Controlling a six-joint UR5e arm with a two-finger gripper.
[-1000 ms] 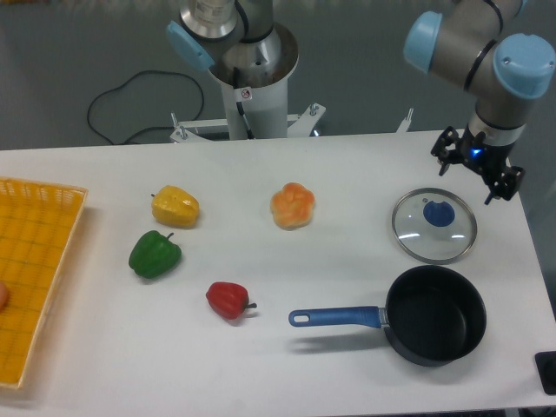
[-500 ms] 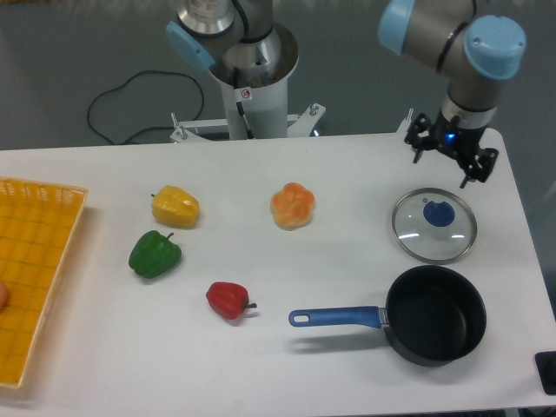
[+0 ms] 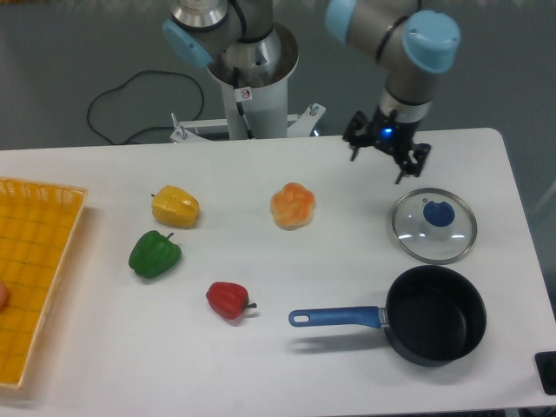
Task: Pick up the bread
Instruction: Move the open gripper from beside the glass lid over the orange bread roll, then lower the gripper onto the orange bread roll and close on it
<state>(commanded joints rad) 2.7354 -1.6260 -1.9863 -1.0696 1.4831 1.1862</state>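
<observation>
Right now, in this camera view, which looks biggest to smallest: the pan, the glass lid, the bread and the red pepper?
1. Pan, counting its handle.
2. Lid.
3. Bread.
4. Red pepper, only slightly smaller than the bread, so that call is unsure.

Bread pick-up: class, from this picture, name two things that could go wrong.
1. The end effector hangs open, right of the bread and apart from it; a misaligned descent might nudge the round bun away.
2. The yellow pepper looks similar in size and colour, so it could be mistaken for the target.

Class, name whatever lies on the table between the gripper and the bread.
Nothing: the camera view shows only bare white table between the gripper and the bread.
</observation>
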